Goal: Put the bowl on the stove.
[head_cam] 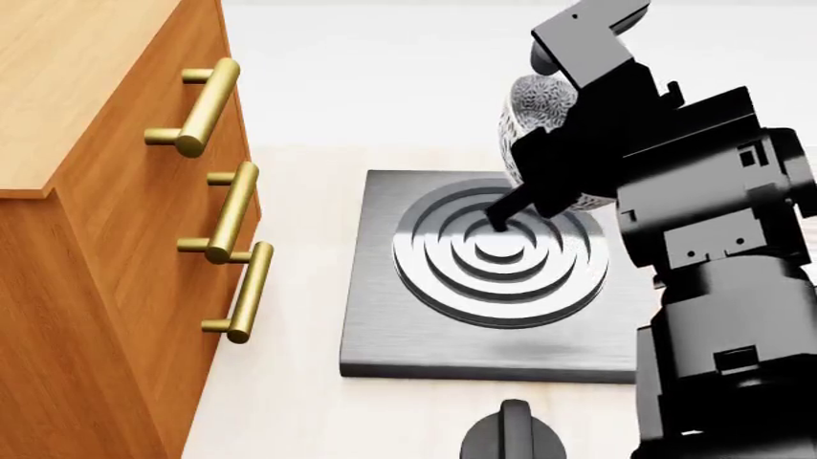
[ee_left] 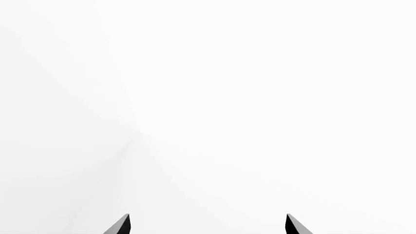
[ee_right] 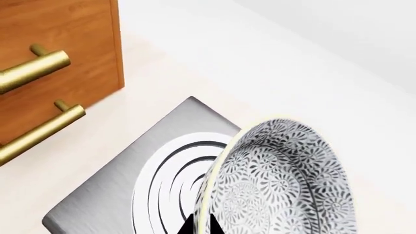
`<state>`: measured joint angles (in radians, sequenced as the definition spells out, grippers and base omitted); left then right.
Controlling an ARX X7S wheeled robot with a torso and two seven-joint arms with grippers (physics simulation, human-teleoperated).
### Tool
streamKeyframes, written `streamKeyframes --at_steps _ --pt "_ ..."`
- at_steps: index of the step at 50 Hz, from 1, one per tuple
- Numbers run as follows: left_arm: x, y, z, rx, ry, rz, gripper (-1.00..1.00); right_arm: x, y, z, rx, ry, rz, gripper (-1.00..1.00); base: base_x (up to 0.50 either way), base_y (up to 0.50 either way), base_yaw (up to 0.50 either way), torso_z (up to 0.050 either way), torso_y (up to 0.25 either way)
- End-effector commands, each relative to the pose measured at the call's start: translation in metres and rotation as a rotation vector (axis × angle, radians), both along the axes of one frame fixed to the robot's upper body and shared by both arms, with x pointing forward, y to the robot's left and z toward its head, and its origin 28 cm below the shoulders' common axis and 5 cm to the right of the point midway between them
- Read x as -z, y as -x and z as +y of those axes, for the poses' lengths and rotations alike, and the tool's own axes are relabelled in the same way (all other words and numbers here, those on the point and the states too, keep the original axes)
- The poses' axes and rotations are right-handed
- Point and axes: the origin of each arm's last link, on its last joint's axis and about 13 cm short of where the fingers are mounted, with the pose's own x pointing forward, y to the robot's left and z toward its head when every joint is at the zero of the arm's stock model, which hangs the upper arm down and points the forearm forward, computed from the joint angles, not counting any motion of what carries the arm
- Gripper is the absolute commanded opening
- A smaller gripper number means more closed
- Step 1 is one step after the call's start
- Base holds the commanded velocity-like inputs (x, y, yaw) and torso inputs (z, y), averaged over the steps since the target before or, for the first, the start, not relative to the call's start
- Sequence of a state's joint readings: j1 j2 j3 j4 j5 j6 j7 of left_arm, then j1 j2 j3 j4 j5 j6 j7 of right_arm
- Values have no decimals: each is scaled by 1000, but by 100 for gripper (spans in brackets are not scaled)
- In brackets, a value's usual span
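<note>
My right gripper (ee_right: 201,226) is shut on the pale rim of the bowl (ee_right: 286,180), a white bowl with grey speckles, which it holds tilted on its edge. In the head view the bowl (head_cam: 542,103) hangs above the back part of the stove (head_cam: 383,325), slightly right of centre, mostly hidden behind the black right arm. The right gripper (head_cam: 502,216) points down at the stove's concentric rings (head_cam: 500,251). The dark-grey stove (ee_right: 97,204) lies under the bowl in the right wrist view. My left gripper (ee_left: 208,226) is open, facing only white background, and is out of the head view.
A wooden cabinet (head_cam: 77,287) with brass bar handles (head_cam: 233,212) stands to the left of the stove. A round black knob (head_cam: 514,435) sits on the pale counter (head_cam: 294,402) just in front of the stove. The cabinet (ee_right: 58,53) also shows in the right wrist view.
</note>
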<state>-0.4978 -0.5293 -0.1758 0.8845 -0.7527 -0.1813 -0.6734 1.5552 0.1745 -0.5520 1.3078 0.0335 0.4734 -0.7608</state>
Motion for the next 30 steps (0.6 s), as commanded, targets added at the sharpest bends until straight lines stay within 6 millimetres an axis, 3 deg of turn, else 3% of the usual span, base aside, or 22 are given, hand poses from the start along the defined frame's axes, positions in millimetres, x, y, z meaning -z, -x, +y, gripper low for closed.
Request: streamKeyframes --at_steps 1,15,26,30 --pt "0 0 0 2 2 6 100 -1 -2 12 -2 -24 -4 -100 0 0 0 0 0" --pt "2 -1 -1 -15 -18 3 100 1 -2 19 4 -56 -1 -100 0 0 0 0 1" --pt "2 0 -1 -29 -31 -3 100 1 -2 20 -1 -59 0 -100 0 0 0 0 -209" --pt "2 0 -1 -27 -22 -1 100 1 -2 20 -1 -59 0 -100 0 0 0 0 -21"
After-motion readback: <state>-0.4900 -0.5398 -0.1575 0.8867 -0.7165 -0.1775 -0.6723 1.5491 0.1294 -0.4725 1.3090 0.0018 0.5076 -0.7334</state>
